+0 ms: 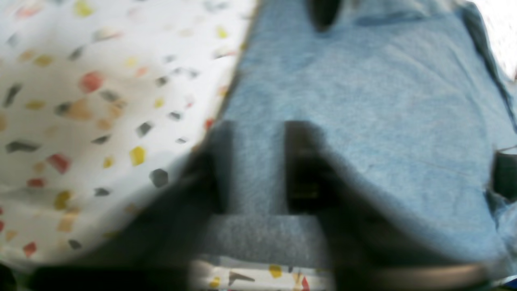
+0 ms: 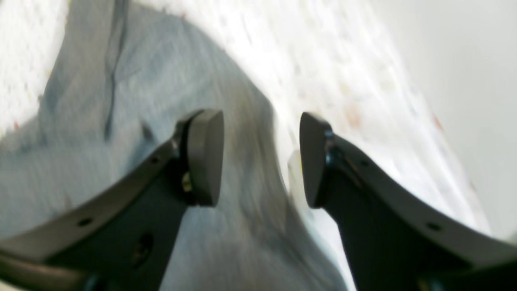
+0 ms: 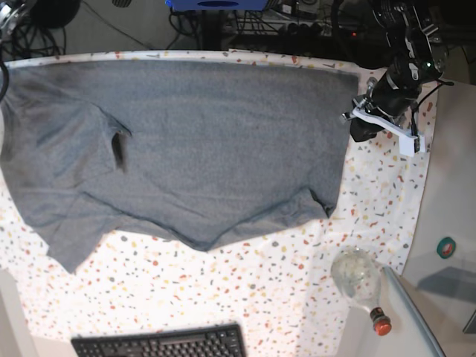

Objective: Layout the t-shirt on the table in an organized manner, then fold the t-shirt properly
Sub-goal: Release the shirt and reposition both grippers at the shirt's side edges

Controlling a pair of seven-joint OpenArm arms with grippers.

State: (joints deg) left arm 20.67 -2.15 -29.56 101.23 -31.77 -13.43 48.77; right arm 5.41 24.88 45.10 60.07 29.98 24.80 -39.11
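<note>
Grey t-shirt (image 3: 193,141) cloth lies on the table (image 3: 245,290) below the closing left gripper, while the right gripper (image 2: 261,157) is being held spread.

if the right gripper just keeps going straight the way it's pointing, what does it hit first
Most likely the t-shirt. The right gripper is open, and grey cloth lies straight ahead between its fingers, its edge and the table just beside. The blur hides depth.

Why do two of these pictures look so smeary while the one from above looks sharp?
Left wrist view: the claw sits too close, a dark blur on the t-shirt. Right wrist view: streaked, the table washed out by glare. Base view: sharp, evenly lit, slightly bent at the edges.
</note>
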